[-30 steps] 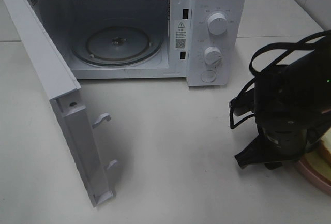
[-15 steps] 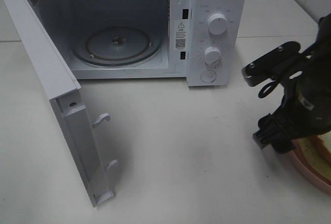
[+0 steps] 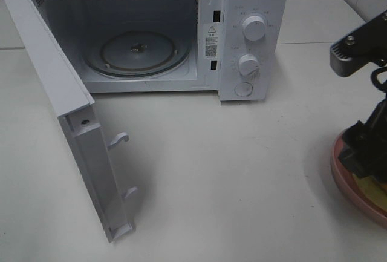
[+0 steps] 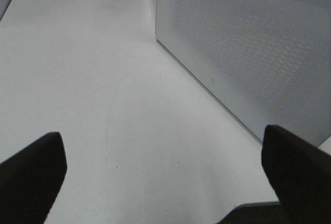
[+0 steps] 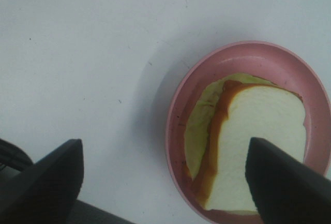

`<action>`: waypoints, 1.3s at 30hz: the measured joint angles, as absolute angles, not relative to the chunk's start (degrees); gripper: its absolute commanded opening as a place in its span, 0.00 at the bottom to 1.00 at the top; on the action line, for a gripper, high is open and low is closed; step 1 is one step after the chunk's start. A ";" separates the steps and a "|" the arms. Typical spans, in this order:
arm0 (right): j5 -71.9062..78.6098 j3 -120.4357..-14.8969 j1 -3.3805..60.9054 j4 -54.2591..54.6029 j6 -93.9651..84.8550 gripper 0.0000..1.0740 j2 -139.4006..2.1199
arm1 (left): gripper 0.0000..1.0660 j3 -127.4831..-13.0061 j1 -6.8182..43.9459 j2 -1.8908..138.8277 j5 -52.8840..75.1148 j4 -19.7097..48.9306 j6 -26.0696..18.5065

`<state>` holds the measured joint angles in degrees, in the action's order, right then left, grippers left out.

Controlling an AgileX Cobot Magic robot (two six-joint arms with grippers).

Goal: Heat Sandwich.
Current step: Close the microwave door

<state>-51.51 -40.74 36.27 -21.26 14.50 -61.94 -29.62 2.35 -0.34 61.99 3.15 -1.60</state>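
The sandwich, white bread with tan crust and pale yellow-green filling, lies on a round pink plate. In the high view the plate sits at the right edge, mostly hidden by my right arm, and the sandwich shows only as a sliver there. My right gripper is open, hovering above the plate's near rim, with one fingertip over the bread. The white microwave stands at the back with its door swung wide open and the glass turntable bare. My left gripper is open and empty over the table beside the door's outer face.
The microwave door sticks out toward the front left, with two latch hooks on its edge. Two control knobs sit on the microwave's right panel. The white table lies between the microwave and the plate.
My right arm has swung to the right and back, uncovering the table to the left of the plate. More of the plate's pink rim shows. The microwave and left arm have not moved.
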 measured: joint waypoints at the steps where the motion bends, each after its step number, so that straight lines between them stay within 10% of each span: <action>1: -51.51 -40.74 36.27 -21.26 14.50 0.77 -61.94 | 0.91 -29.62 2.35 -0.34 61.99 3.15 -1.60; 25: -62.51 -40.68 35.64 -16.27 8.94 0.75 -32.95 | 0.91 -29.62 2.35 -0.34 61.99 3.15 -1.60; 39: -62.91 -40.62 15.99 -9.22 7.79 0.72 -17.07 | 0.91 -29.62 2.35 -0.34 61.99 3.15 -1.60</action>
